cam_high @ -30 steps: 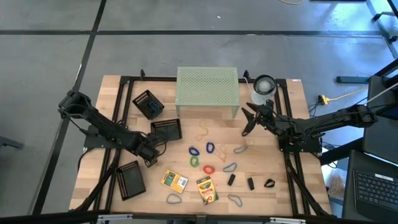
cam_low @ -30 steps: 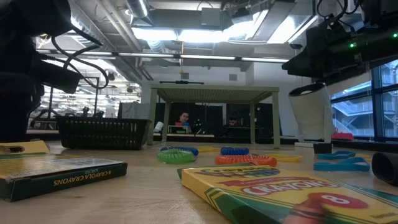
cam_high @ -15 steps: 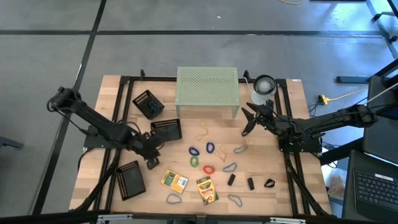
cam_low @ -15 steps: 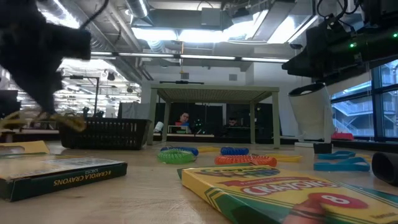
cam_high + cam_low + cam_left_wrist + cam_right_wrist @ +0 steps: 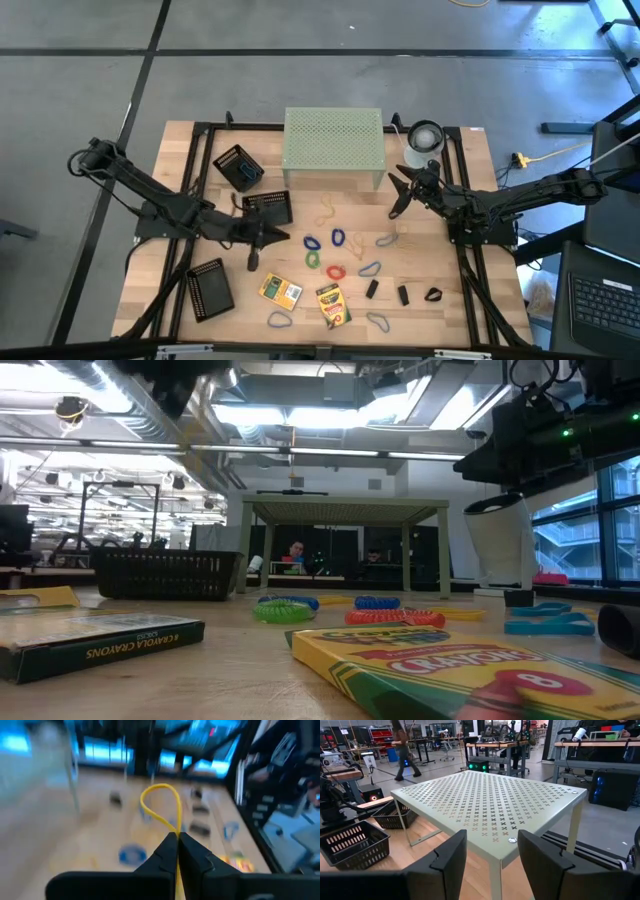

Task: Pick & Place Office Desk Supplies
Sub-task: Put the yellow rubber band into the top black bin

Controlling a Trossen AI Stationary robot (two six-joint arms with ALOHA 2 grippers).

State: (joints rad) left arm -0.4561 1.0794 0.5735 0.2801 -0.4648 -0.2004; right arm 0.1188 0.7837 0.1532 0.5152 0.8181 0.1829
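My left gripper [image 5: 274, 238] hovers beside the middle black mesh tray [image 5: 268, 208], shut on a yellow rubber band [image 5: 161, 804]. My right gripper [image 5: 400, 196] waits open near the pale green riser [image 5: 334, 148], facing it [image 5: 490, 854]. Blue [image 5: 312, 243], green [image 5: 314, 259], red [image 5: 336, 271] and tan [image 5: 328, 210] bands lie flat on the table. Two crayon boxes [image 5: 281, 291] [image 5: 333, 305] and black clips [image 5: 372, 288] [image 5: 404, 295] lie toward the near edge. My left gripper pinches the yellow rubber band between its two fingers at one end of the loop [image 5: 176, 831]. The rest of the loop stands out free beyond the fingertips [image 5: 167, 845]. The band is lifted clear of the table.
Two more black mesh trays sit on the left, one far [image 5: 239, 167] and one near [image 5: 210, 288]. A white-grey cylinder [image 5: 424, 140] stands right of the riser. A third clip [image 5: 433, 294] and blue-grey bands [image 5: 279, 319] [image 5: 378, 320] lie near the front edge.
My left gripper has risen from the tabletop and swung toward the table's right, carrying the yellow band up with it; in the low view its fingers climb from table level out past the picture's top. The band now hangs clear of the table. My right arm kept still.
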